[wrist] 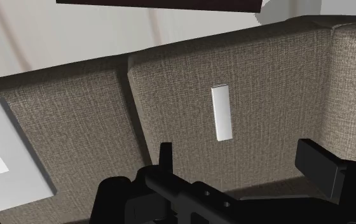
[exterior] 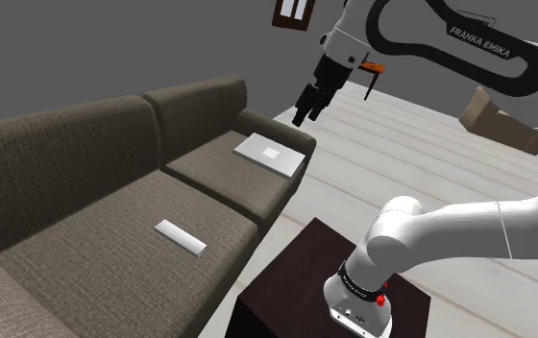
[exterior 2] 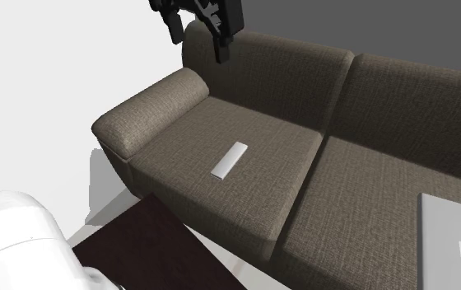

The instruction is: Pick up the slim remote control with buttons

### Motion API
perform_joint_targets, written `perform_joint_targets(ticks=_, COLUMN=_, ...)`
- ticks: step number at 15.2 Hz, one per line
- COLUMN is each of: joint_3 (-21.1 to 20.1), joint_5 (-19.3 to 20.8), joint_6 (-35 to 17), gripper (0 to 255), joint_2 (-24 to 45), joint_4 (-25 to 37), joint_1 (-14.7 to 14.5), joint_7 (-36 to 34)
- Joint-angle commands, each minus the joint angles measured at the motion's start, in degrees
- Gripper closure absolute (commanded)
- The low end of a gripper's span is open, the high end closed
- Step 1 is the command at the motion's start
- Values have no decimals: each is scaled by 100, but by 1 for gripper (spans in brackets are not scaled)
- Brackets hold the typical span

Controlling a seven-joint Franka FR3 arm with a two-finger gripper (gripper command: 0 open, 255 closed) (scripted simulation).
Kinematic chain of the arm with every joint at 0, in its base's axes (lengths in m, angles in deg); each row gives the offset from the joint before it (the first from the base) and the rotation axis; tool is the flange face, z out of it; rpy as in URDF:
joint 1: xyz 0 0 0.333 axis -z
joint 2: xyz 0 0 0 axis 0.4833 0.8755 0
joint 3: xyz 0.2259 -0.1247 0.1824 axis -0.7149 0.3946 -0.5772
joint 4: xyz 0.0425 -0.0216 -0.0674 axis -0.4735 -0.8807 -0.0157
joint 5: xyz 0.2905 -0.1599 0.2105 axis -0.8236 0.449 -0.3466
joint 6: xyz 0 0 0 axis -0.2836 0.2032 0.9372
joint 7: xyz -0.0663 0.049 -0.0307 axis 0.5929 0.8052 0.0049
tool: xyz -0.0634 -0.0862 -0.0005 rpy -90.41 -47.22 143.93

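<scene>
A slim, plain white remote [exterior: 181, 237] lies flat on a seat cushion of the brown fabric sofa [exterior: 85, 163]. In the second exterior view the remote [exterior 2: 230, 159] rests on the cushion next to the armrest [exterior 2: 151, 107]. My black gripper [exterior: 304, 110] hangs high in the air, well above the sofa and far from the remote. Its fingers [exterior 2: 174, 29] stand apart with nothing between them. In the wrist view the remote [wrist: 222, 112] lies some way beyond the open gripper [wrist: 243, 167].
A flat white laptop-like slab [exterior: 275, 155] lies on the other seat cushion, also seen as the slab [wrist: 5, 156] in the wrist view. The dark box stand [exterior: 305, 278] sits close to the sofa's front. Pale floor [exterior: 430, 154] stretches behind the arm.
</scene>
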Motion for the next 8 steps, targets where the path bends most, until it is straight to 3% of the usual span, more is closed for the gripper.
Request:
perform_joint_targets(ticks=1, joint_3=0, joint_5=0, joint_6=0, gripper=0, joint_2=0, joint_4=0, joint_1=0, joint_7=0)
perform_joint_targets(ticks=8, joint_3=-350, joint_5=-150, joint_6=-1228, gripper=0, joint_2=655, joint_4=-696, joint_1=-58, joint_7=-229)
